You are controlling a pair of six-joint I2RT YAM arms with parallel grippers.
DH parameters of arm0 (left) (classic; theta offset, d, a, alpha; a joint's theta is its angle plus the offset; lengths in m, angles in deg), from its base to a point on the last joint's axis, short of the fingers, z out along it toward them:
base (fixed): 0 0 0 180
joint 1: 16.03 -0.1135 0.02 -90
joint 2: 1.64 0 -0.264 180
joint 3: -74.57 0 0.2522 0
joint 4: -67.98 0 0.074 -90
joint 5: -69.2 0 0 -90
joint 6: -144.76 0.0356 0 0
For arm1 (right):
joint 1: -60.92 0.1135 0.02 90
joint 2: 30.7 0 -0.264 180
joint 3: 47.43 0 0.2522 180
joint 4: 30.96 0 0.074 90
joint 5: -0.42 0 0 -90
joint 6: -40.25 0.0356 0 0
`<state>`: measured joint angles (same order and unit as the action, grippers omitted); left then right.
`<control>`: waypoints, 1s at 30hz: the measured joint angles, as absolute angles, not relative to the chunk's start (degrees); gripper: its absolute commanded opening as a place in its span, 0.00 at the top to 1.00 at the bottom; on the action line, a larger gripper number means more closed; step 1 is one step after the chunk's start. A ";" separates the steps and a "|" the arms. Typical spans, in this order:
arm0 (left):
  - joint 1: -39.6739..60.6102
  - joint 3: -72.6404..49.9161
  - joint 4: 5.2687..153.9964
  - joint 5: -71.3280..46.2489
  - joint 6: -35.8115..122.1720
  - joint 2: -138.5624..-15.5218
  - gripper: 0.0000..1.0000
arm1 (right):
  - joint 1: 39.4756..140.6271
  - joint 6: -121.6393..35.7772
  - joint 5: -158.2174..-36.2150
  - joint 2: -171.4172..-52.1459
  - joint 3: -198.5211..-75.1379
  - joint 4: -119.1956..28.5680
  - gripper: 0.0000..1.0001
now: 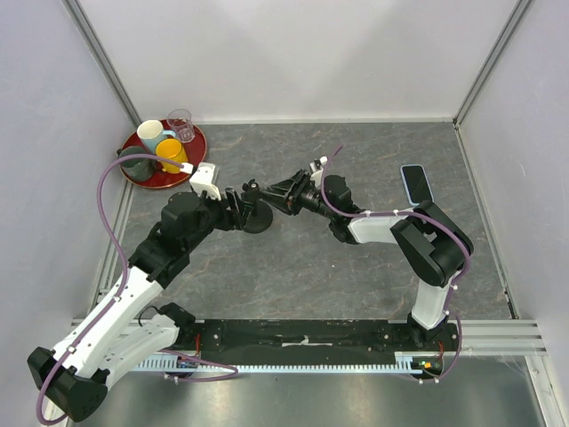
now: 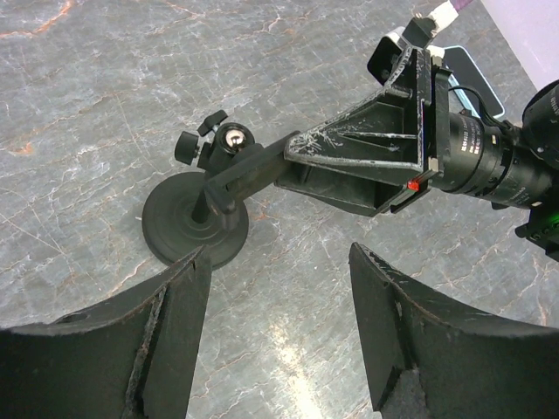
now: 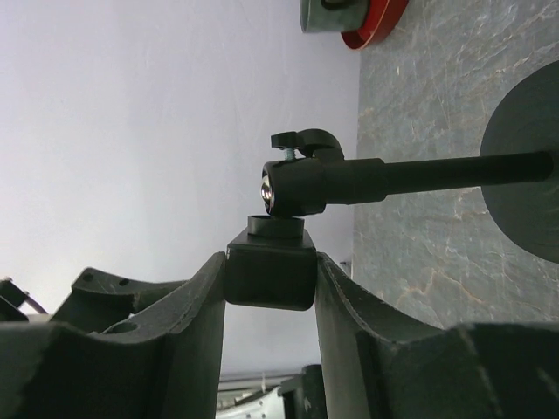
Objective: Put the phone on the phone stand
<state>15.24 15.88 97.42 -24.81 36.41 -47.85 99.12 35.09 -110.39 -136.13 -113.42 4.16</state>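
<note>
The right gripper (image 3: 271, 262) is clamped on the cradle (image 3: 271, 278) of the phone stand (image 2: 194, 229), its two fingers pressed to either side of the block, so it is not free to take anything else. The left gripper (image 2: 279, 257) hangs just at 9 o'clock of the stand's round foot with its jaws wide apart and nothing between them. In the top view the phone (image 1: 415, 184) lies flat and screen up on the table (image 1: 356, 267), well apart from both grippers, at about 3 o'clock from the stand and just beyond the right arm's elbow. Its long axis runs roughly from 11 to 5 o'clock. The right arm is clearly the nearer one; the left would have to reach across the stand and the other arm. As I judge it, the pick turns on the right jaws letting go, swinging out toward 3 o'clock and closing across the phone's short width.
</note>
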 measured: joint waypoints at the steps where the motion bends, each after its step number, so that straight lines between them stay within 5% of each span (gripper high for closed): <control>1: 15.24 15.88 97.42 -24.70 36.41 -47.83 0.30 | 99.12 35.94 -109.74 -136.11 -113.16 4.60 1.00; 30: 12.70 16.08 96.11 -20.22 36.37 -47.50 0.30 | 102.16 40.99 -104.41 -142.20 -114.58 13.19 0.98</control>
<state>12.70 16.08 96.11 -20.22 36.37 -47.50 102.16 40.99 -104.41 -142.20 -114.58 13.19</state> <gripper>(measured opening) 0.706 0.469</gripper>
